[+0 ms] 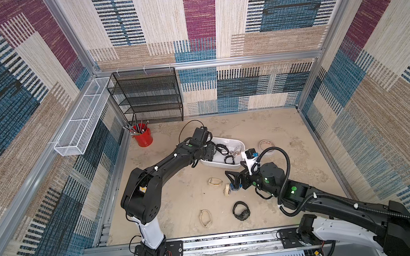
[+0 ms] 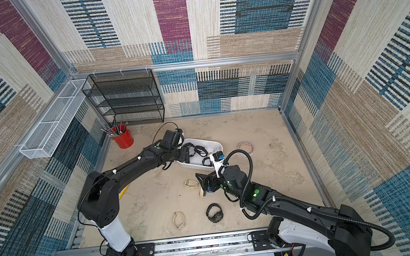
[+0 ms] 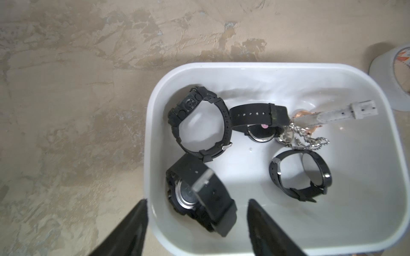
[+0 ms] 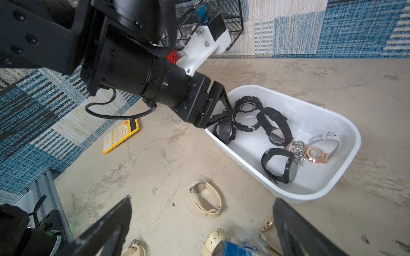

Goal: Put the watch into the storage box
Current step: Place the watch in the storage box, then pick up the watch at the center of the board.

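The white storage box [image 1: 236, 143] [image 4: 332, 106] stands mid-table and holds several watches, mostly black. My left gripper [image 3: 197, 200] [image 1: 212, 151] hangs open over the box's left end. A black watch [image 3: 199, 192] lies on the box floor between and below its fingers, touching neither. My right gripper [image 4: 202, 198] [image 1: 234, 181] is open well above the table in front of the box. It is held above some watches without gripping any. More watches lie loose on the table: cream ones [image 1: 214, 181] [image 1: 205, 218] and a black one [image 1: 240, 210].
A red cup of tools [image 1: 142, 137] and a black mesh rack [image 1: 146, 95] stand at the back left. A white wire basket [image 1: 83, 118] hangs on the left wall. A tape roll [image 1: 266, 143] lies right of the box. A yellow calculator [image 4: 121, 135] lies under the left arm.
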